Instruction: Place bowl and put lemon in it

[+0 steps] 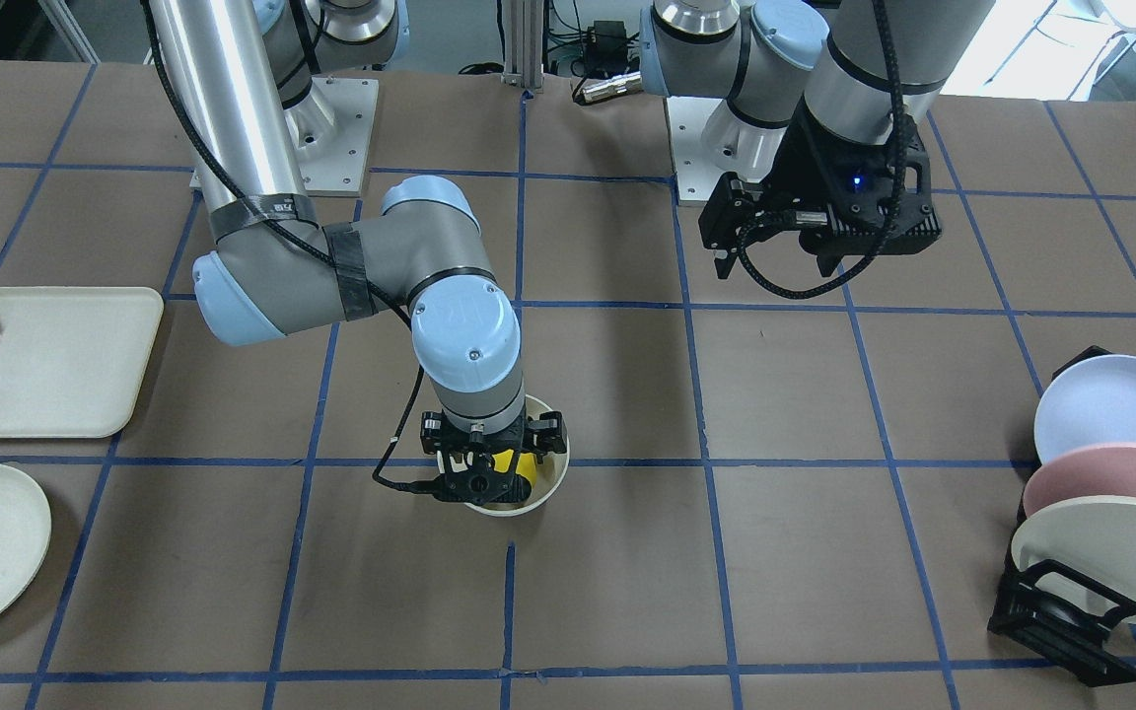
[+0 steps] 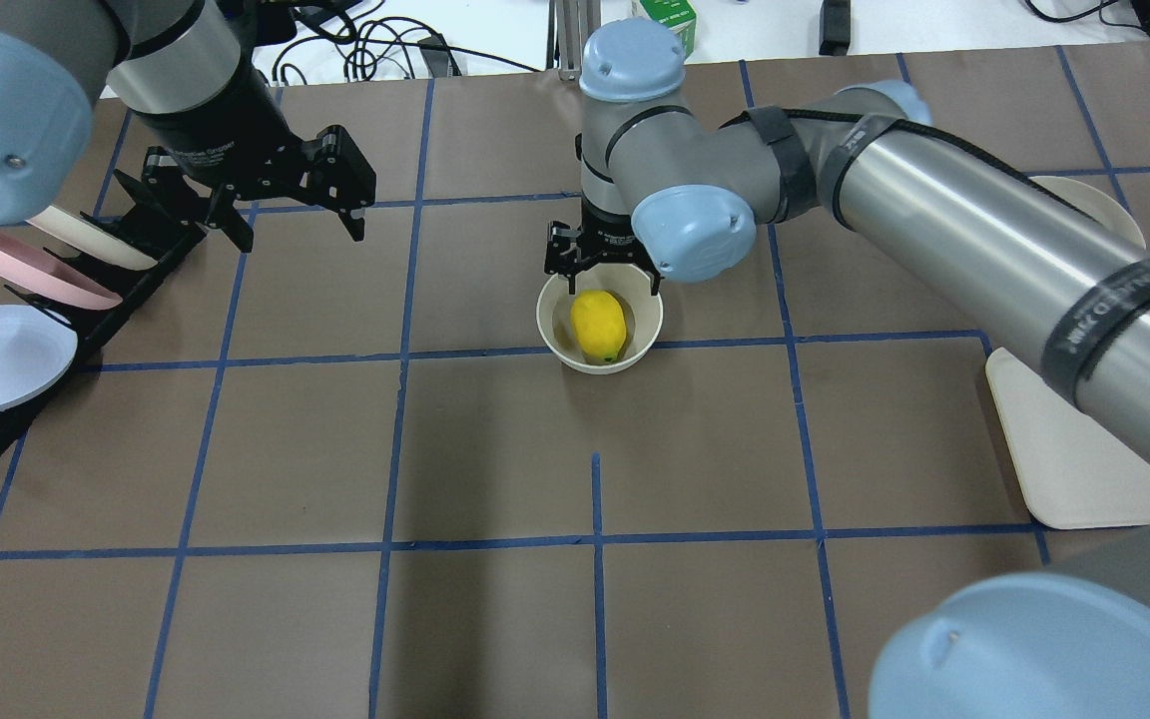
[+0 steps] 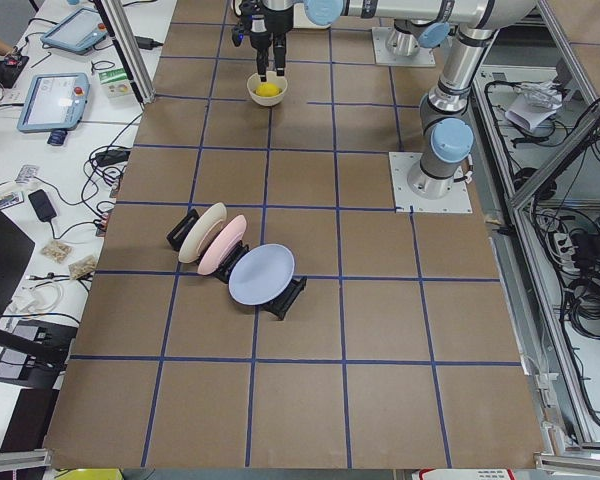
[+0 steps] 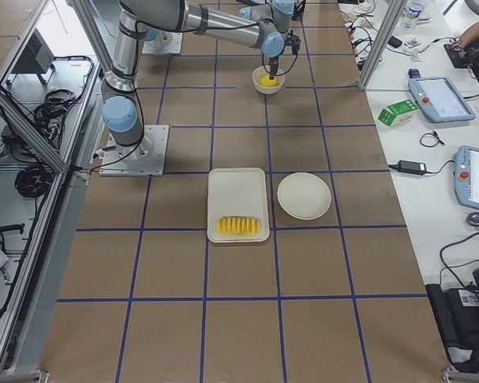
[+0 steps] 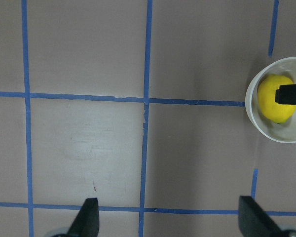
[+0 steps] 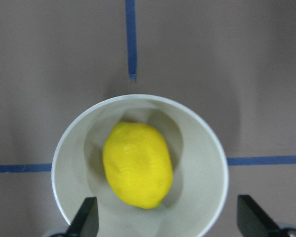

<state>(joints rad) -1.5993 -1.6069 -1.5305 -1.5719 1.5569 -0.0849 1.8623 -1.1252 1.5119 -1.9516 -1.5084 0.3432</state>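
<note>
From the front, the right gripper (image 1: 487, 471) hides most of the lemon (image 1: 527, 465).

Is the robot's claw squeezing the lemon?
No, the lemon lies loose in the bowl, and the right gripper is open, its fingers wide apart and clear of it.

Right pincer (image 2: 603, 272) and left pincer (image 2: 300, 222) both gape wide.

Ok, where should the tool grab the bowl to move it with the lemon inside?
Probably the rim of the bowl, from straight above. It stands upright with its opening up, so a pinch across the wall, inside and out, should hold. The lemon lies in the middle, leaving bare wall beside it.
</note>
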